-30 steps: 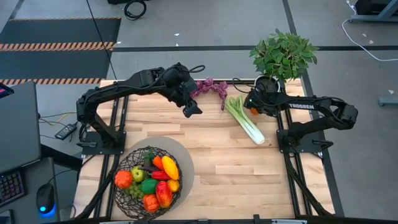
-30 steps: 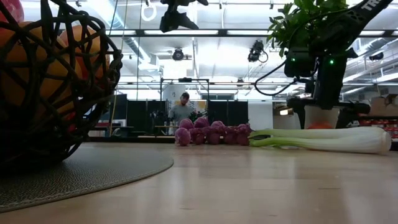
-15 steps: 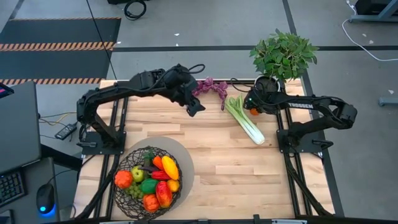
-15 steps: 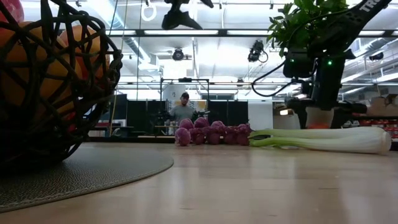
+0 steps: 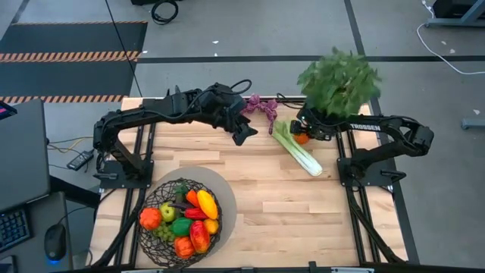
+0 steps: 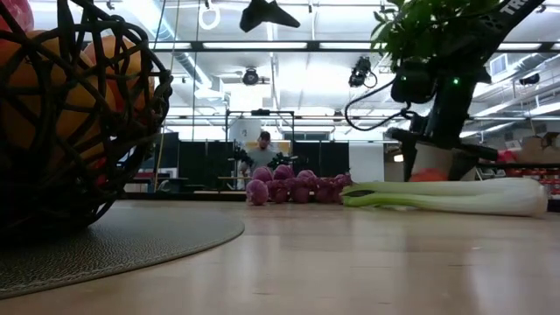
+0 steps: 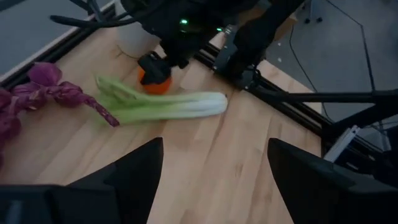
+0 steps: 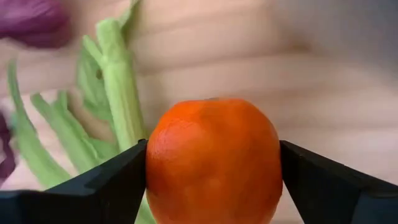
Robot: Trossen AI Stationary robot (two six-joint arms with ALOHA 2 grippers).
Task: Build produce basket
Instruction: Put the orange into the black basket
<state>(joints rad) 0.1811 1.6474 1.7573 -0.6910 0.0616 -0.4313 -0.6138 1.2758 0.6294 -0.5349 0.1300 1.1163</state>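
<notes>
Potted plant (image 5: 337,78) shifted, perhaps by right claw (image 5: 302,137).

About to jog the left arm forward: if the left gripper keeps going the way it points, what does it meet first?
Most likely the celery, lying across the left gripper's line on the table; the grapes sit off to one side. Depth is hard to judge.

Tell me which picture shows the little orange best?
The right wrist view: the orange fills it, sitting between the right gripper fingers, which touch both its sides. The left wrist view shows it small, beside the celery. The high view shows just an orange dot. The low view shows only a sliver.
</notes>
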